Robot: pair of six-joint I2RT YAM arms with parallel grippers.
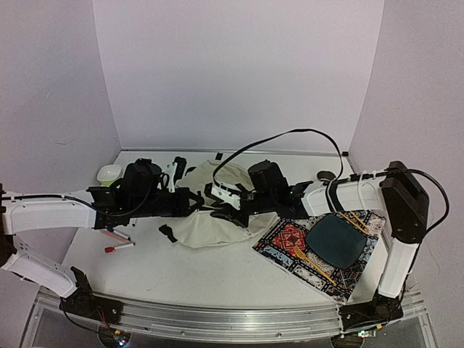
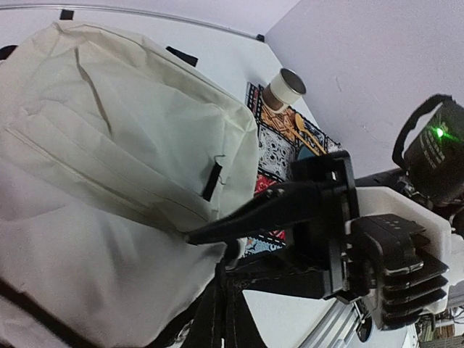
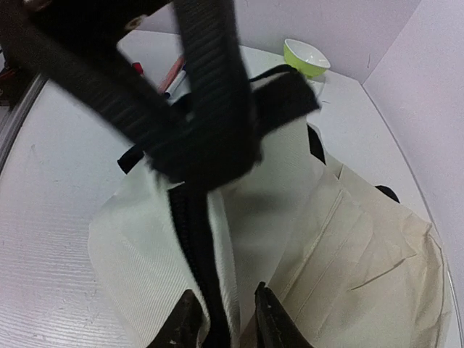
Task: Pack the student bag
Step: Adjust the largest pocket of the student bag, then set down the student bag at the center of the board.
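The student bag (image 1: pixel 217 217), cream fabric with black straps, lies crumpled mid-table between both arms. My left gripper (image 1: pixel 190 201) is at its left edge; in the left wrist view that gripper (image 2: pixel 217 250) is shut on the bag's black strap (image 2: pixel 217 312) where it meets the cream fabric (image 2: pixel 87 145). My right gripper (image 1: pixel 221 210) hangs over the bag's middle. In the right wrist view it (image 3: pixel 228 326) stands slightly open, with the black zipper edge (image 3: pixel 196 246) and a cream fold between its fingertips. My blurred left gripper (image 3: pixel 210 94) crosses close to that camera.
A patterned placemat (image 1: pixel 290 239) at the right carries a dark teal plate (image 1: pixel 336 241), a gold fork (image 1: pixel 312 262) and chopsticks (image 1: pixel 355 220). A green bowl (image 1: pixel 109 172) sits back left and pens (image 1: pixel 116 245) lie near the left arm. A tan cup (image 2: pixel 284 87) stands beyond the placemat.
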